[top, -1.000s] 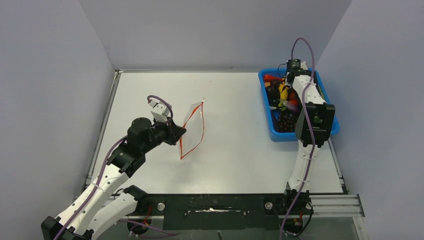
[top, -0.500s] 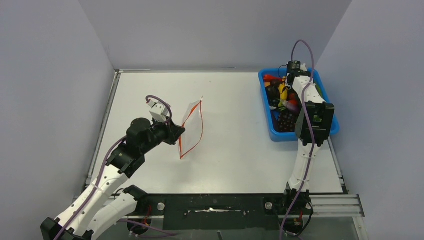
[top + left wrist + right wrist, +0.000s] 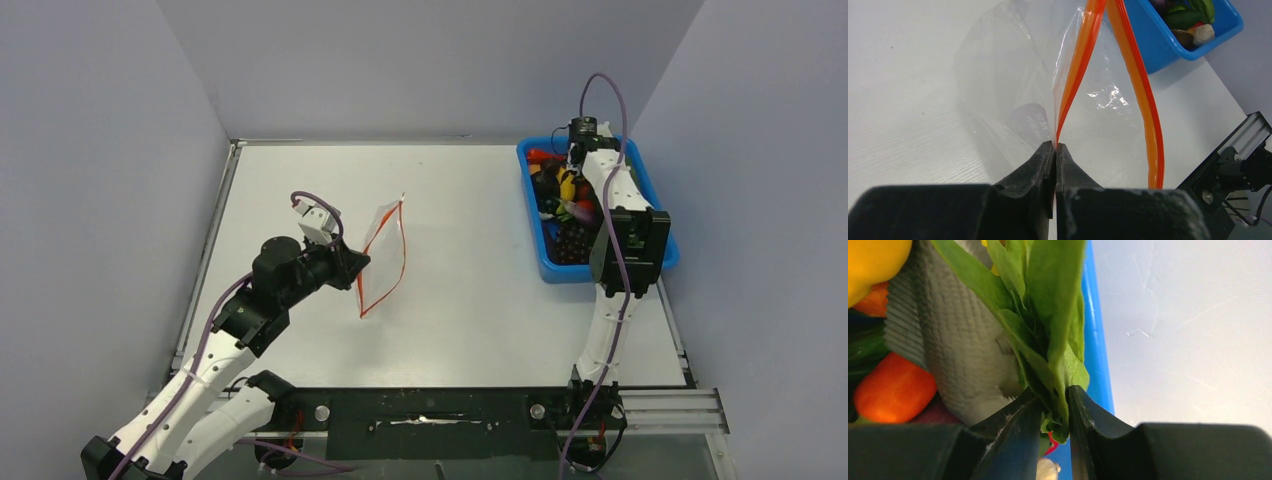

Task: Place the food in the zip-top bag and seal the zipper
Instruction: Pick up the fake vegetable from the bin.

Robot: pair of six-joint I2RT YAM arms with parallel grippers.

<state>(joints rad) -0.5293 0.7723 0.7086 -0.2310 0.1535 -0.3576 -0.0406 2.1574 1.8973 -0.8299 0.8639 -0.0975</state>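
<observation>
My left gripper [image 3: 1055, 145] is shut on the near edge of the clear zip-top bag [image 3: 1013, 95] and holds it upright at centre-left [image 3: 380, 255]. Its mouth gapes, with the two halves of the orange-red zipper [image 3: 1143, 100] spread apart. My right gripper [image 3: 1054, 402] is shut on a leafy green toy vegetable [image 3: 1048, 305] over the blue bin [image 3: 555, 262] at the back right. More toy food lies in the bin: a yellow piece [image 3: 873, 260], an orange one [image 3: 890, 390] and a grey ridged one [image 3: 958, 350].
The blue bin's rim [image 3: 1095, 340] runs just right of my right fingers. Grey walls close in the white table [image 3: 480, 300]. A black rail [image 3: 430, 410] runs along the near edge.
The right gripper has lifted slightly over the bin. The left arm and the bag have barely moved.
</observation>
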